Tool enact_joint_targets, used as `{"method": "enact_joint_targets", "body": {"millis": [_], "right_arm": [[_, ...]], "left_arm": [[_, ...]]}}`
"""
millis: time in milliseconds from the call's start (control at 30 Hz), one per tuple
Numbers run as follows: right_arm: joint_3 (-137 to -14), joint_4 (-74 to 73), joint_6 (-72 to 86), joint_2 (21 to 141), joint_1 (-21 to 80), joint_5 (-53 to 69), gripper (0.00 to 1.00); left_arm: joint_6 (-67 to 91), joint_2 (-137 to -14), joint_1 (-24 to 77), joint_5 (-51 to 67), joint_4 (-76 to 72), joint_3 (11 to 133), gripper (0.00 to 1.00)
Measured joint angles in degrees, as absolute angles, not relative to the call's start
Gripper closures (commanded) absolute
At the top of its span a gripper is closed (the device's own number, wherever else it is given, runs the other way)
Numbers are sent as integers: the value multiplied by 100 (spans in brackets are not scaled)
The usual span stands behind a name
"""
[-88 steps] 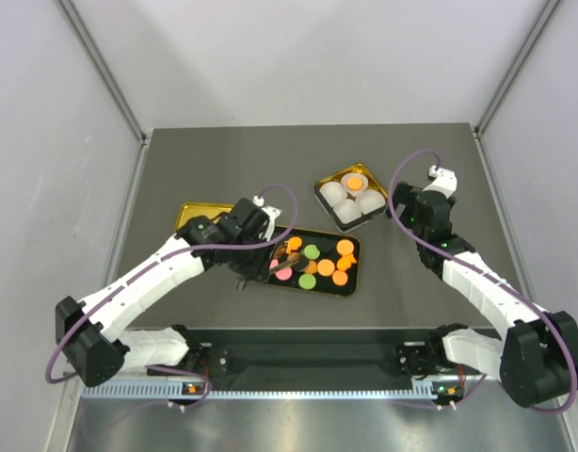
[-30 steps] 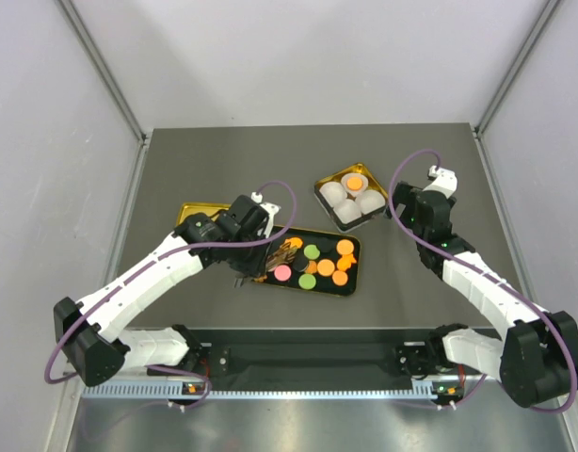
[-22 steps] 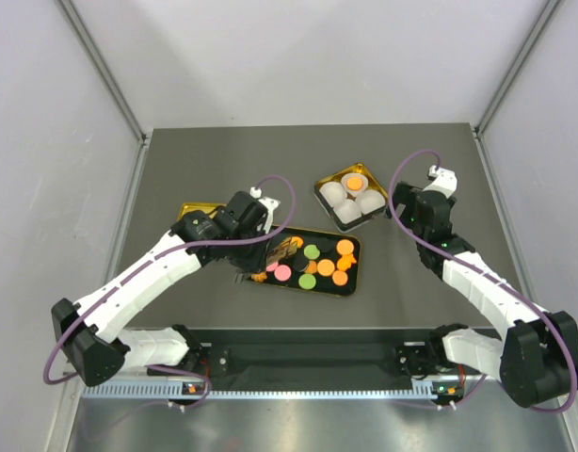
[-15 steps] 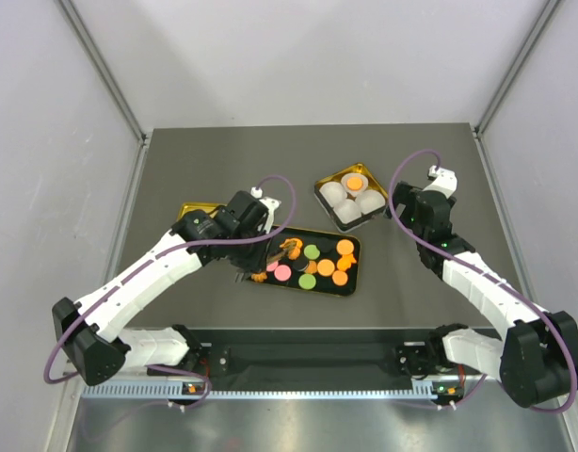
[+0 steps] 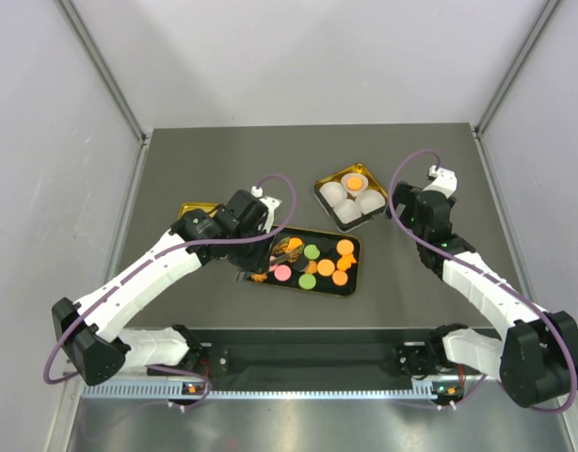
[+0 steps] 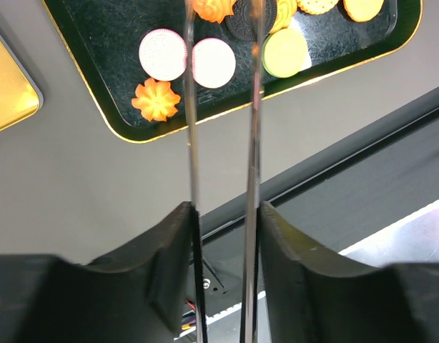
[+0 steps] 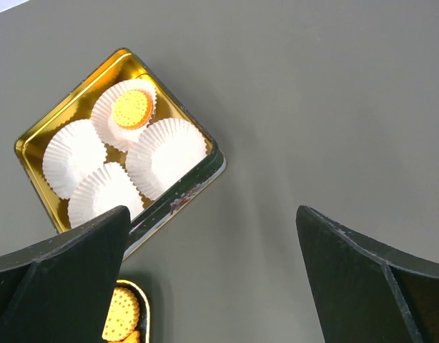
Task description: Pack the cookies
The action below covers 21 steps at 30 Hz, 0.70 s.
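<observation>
The cookies, flat rounds in orange [image 5: 346, 248], green [image 5: 312, 251] and pink [image 5: 282, 272], lie on a black gold-rimmed tray [image 5: 357, 266]. My left gripper [image 5: 253, 243] [image 6: 223, 214] is shut on a pair of thin metal tongs [image 6: 257, 128]. The tong blades reach over the tray's left end, and a dark round cookie [image 6: 245, 18] sits between their tips. Two pink cookies [image 6: 162, 54], an orange flower-shaped one [image 6: 156, 100] and a green one [image 6: 284, 53] lie beside the blades. My right gripper [image 5: 409, 209] [image 7: 212, 214] hangs open over bare table.
A gold tin [image 5: 323, 188] [image 7: 180, 193] behind the tray holds white paper cups [image 7: 166, 157]; one cup has an orange cookie [image 7: 131, 108] in it. A gold lid [image 5: 195, 211] [image 6: 8, 93] lies left of the tray, under the left arm.
The left arm has risen slightly over the tray's left end, and the tong blades have spread a little. The right arm has not moved.
</observation>
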<state>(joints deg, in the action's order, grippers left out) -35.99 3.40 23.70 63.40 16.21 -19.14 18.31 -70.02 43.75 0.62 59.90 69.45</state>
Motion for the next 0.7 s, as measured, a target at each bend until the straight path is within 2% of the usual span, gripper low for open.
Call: {"method": "enact_joint_targets", "body": {"millis": [233,700], "right_arm": [[-3599,340,2370,6340,1621,-1914,0],[-3599,340,2368,6340,1621,-1911,0]], "left_arm": [[1826,-7002,4375,64,5961,6899,50],[1828,-7199,4375,60,5817,6683,51]]}}
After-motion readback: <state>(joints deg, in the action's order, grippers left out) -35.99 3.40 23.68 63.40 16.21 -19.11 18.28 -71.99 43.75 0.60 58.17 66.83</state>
